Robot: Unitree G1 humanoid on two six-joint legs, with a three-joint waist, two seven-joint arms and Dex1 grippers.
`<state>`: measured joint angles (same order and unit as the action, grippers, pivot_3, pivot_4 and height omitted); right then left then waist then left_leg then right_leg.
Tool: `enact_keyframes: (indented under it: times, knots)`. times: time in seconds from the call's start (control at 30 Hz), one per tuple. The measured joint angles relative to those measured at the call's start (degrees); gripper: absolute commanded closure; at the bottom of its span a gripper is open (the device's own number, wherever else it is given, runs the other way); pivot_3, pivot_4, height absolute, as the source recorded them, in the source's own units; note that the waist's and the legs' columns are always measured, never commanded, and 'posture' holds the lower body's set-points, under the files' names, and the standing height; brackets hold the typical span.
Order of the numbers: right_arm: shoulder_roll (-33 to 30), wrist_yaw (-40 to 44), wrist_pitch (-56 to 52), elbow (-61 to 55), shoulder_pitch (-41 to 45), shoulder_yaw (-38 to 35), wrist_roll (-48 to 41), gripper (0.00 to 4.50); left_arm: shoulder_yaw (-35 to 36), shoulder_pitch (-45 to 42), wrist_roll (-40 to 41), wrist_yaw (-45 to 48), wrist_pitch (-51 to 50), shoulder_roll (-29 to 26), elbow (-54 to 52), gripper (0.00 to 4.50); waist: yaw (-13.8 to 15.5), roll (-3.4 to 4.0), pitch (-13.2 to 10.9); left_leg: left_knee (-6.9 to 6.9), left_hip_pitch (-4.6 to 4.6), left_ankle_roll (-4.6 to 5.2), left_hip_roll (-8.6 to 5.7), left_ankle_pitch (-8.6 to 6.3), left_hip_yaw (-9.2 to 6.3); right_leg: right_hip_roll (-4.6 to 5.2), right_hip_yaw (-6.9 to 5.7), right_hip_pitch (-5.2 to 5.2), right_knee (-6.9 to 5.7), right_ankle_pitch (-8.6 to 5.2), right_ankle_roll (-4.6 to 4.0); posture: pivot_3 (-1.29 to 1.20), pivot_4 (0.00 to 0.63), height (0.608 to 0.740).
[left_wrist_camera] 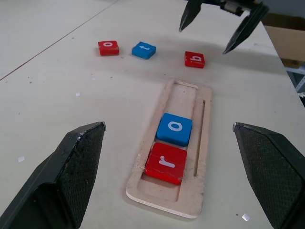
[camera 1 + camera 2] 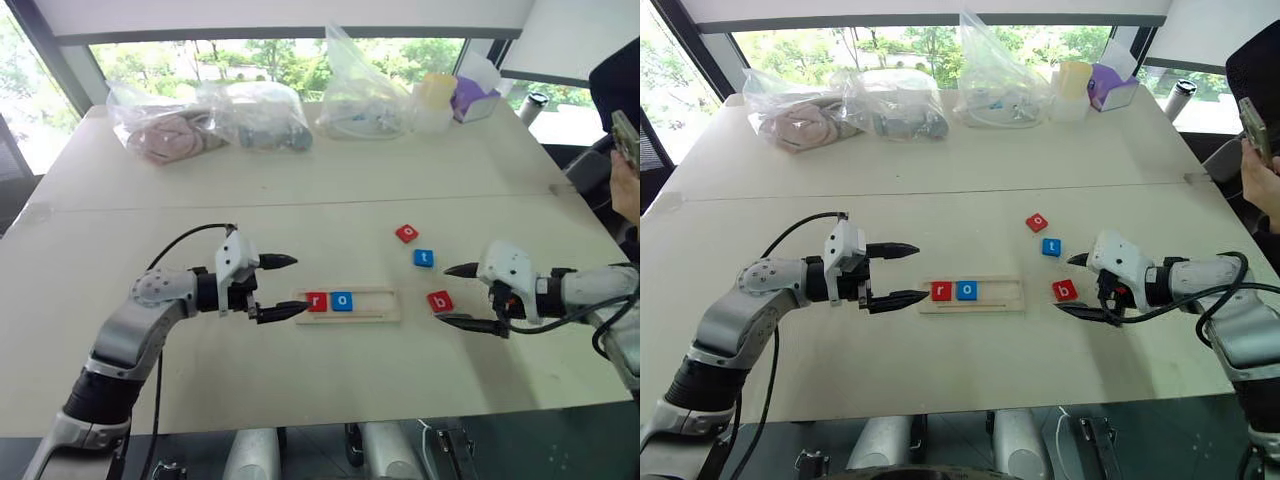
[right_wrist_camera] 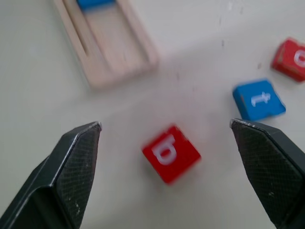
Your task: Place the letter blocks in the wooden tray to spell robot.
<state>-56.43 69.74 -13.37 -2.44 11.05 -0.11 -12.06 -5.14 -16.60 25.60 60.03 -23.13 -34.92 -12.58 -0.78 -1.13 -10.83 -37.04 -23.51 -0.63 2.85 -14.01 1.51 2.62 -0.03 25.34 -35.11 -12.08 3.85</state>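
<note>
On the pale wooden table (image 2: 300, 380) lies the long, narrow, light-wood tray (image 2: 385, 305) with its shallow groove, set lengthwise between the two arms. Two small flat square letter blocks sit in the groove, slightly apart at the end nearest the left arm: a red block with a white "r" (image 2: 317, 301) near the very end, and a blue block with a white "o" (image 2: 342, 300) next to it. The rest of the groove is bare wood.

Beyond the tray's other end, three more blocks lie loose on the table. A red "b" block (image 2: 440, 301) rests just beside that end of the tray, turned at an angle. Farther from the robot sit a blue "t" block (image 2: 423, 258) and, beyond it, a second red "o" block (image 2: 406, 233), near each other but apart.

The left gripper (image 2: 288, 287) hovers at the tray's "r" end with its two black fingers spread wide, holding nothing. The right gripper (image 2: 452, 296) hangs just beside the "b" block, fingers also spread wide and empty; from its wrist camera the block lies on the table between the two fingers (image 3: 71, 167), untouched.

Along the table's far edge lie several clear plastic bags (image 2: 210, 120), and a person's hand (image 2: 628, 185) shows at the right edge.
</note>
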Motion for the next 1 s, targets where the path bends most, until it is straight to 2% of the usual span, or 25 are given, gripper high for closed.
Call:
enact_keyframes:
  times: [0.17,0.4,0.5,0.57,0.67,0.7,0.83,1.0]
  knots:
    - [1.0,3.6,8.3,10.1,6.5,4.5,3.2,0.05,0.4,1.3,0.1,-1.2,-0.1,-0.4,-2.5,0.0,0.0,0.0,0.0,-0.04,0.03,0.0,0.0,0.0,0.01,-0.01,0.02,-0.01,-0.07,0.01,-0.01,0.0,0.15,0.74]
    - [2.5,5.2,15.0,16.0,9.0,6.7,5.4,0.05,1.8,3.0,0.2,-2.2,-0.4,-1.1,-3.6,0.0,0.1,0.0,0.0,-0.11,0.09,0.0,0.0,0.01,0.0,-0.01,0.02,-0.1,-0.1,0.02,-0.02,0.0,0.15,0.74]
    - [2.8,6.1,16.2,17.8,9.8,7.1,5.6,0.8,1.8,3.0,0.1,-2.8,-0.5,-1.1,-4.1,0.0,0.1,0.0,0.0,-0.17,0.13,-0.01,0.0,0.01,0.01,0.0,0.03,-0.19,-0.09,0.02,-0.02,0.0,0.15,0.74]
    - [3.2,6.7,16.7,18.7,10.5,7.5,5.6,1.67,1.9,3.0,0.1,-3.2,-0.5,-1.1,-4.1,0.0,0.1,0.0,0.0,-0.19,0.17,-0.01,0.0,0.01,0.0,0.0,0.03,-0.24,-0.1,0.03,-0.03,0.0,0.15,0.74]
    - [3.6,7.1,16.2,19.5,11.4,8.0,5.6,3.22,1.9,3.2,0.1,-3.9,-0.5,-1.1,-4.2,0.0,0.0,0.0,0.0,-0.21,0.18,-0.01,0.0,0.01,0.01,0.0,0.04,-0.24,-0.1,0.06,-0.06,0.0,0.15,0.74]
    - [3.6,7.1,15.5,19.4,11.7,8.1,5.6,3.37,1.9,3.4,0.1,-3.9,-0.5,-1.1,-4.4,0.0,0.0,0.0,0.0,-0.21,0.19,-0.01,0.0,0.01,0.01,0.0,0.04,-0.24,-0.11,0.06,-0.07,0.0,0.15,0.74]
    - [3.9,7.1,11.2,17.2,12.9,8.3,5.5,3.37,1.9,3.5,0.1,-4.0,-0.5,-1.2,-4.5,0.0,0.1,0.01,0.0,-0.19,0.18,-0.01,0.0,0.01,0.01,0.0,0.04,-0.2,-0.18,0.15,-0.19,0.0,0.15,0.74]
    - [7.1,7.1,2.5,6.8,15.3,9.2,2.9,3.37,1.9,3.5,0.1,-4.4,-0.5,-1.1,-4.5,0.0,0.1,0.01,0.0,-0.13,0.18,-0.01,0.02,0.01,-0.03,-0.05,0.03,-0.11,-0.33,0.14,-0.19,0.0,0.15,0.74]
